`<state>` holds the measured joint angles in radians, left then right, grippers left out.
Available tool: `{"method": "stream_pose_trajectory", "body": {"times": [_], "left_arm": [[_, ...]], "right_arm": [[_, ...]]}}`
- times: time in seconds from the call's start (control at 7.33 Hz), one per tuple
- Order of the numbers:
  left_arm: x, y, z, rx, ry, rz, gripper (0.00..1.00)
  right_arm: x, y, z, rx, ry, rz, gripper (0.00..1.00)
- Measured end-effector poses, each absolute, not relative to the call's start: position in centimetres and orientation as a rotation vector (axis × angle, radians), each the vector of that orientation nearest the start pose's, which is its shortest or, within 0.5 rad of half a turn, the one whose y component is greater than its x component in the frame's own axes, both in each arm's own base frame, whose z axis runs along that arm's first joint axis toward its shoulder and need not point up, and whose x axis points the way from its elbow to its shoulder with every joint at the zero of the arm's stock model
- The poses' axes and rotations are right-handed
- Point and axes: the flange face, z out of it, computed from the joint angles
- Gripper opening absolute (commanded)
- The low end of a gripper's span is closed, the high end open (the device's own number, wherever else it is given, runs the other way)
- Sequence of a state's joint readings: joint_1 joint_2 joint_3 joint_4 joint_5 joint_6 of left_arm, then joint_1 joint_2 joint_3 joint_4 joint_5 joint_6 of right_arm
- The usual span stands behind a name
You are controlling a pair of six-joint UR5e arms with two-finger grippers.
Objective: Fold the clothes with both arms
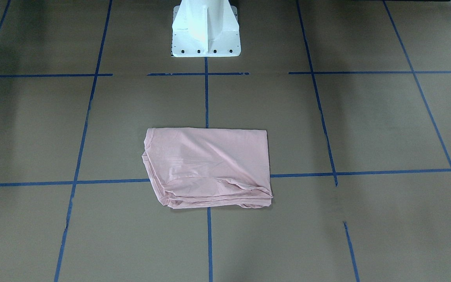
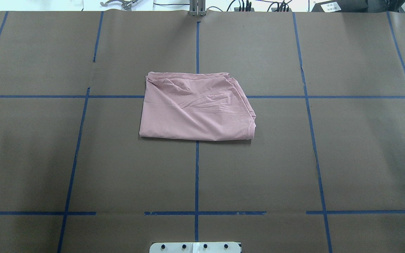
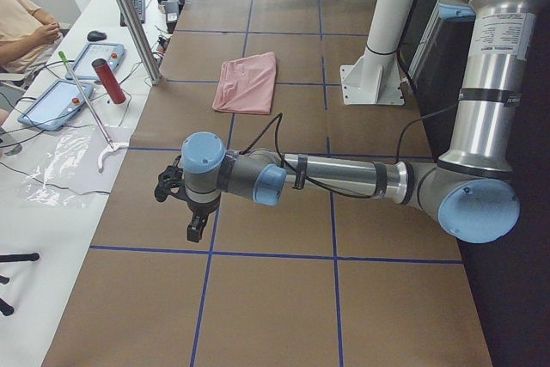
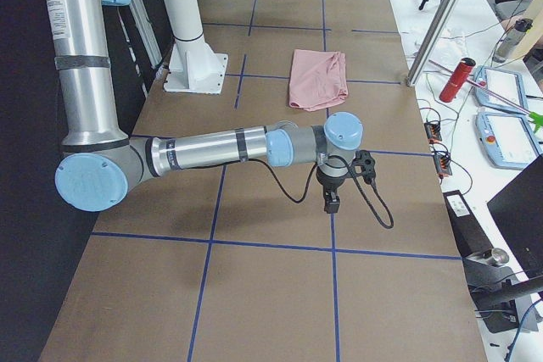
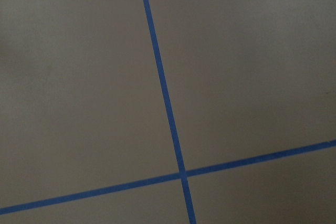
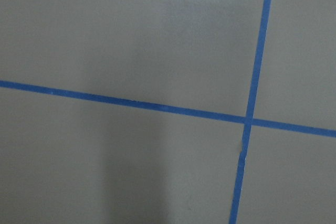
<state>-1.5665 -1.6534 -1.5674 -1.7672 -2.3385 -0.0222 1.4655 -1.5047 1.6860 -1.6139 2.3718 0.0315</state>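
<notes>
The light pink T-shirt (image 1: 210, 164) lies folded into a rough rectangle in the middle of the brown table, print hidden. It also shows in the overhead view (image 2: 195, 109) and in both side views (image 3: 247, 82) (image 4: 316, 78). No arm is near it. My left arm stretches out low over the table's left end, its gripper (image 3: 196, 229) pointing down. My right arm does the same at the right end, its gripper (image 4: 331, 203) pointing down. I cannot tell whether either gripper is open or shut. Both wrist views show only bare table and blue tape.
The white pedestal (image 1: 206, 35) stands at the robot's side of the table. Blue tape lines (image 2: 197, 175) grid the brown surface. Past the far edge are metal posts (image 3: 129, 15), tablets (image 3: 51, 105), a red cylinder (image 4: 456, 79), cables and seated people.
</notes>
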Motion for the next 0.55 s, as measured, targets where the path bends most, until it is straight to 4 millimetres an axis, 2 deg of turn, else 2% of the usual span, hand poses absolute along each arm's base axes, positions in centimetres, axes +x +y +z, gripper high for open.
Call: {"method": "stream_pose_trajectory", "body": {"times": [0.27,0.55], "left_arm": [[-6.1,-53.4,60.7,0.233,0.768,0.079,1.0],[-6.0,-53.3,61.7,0.201,0.775,0.014,1.0]], "right_arm": [[1.1,-50.8,57.4,0.067,-0.806,-0.128,1.0],[0.4,-50.9,57.3,0.061,-0.795,-0.139,1.0]]}}
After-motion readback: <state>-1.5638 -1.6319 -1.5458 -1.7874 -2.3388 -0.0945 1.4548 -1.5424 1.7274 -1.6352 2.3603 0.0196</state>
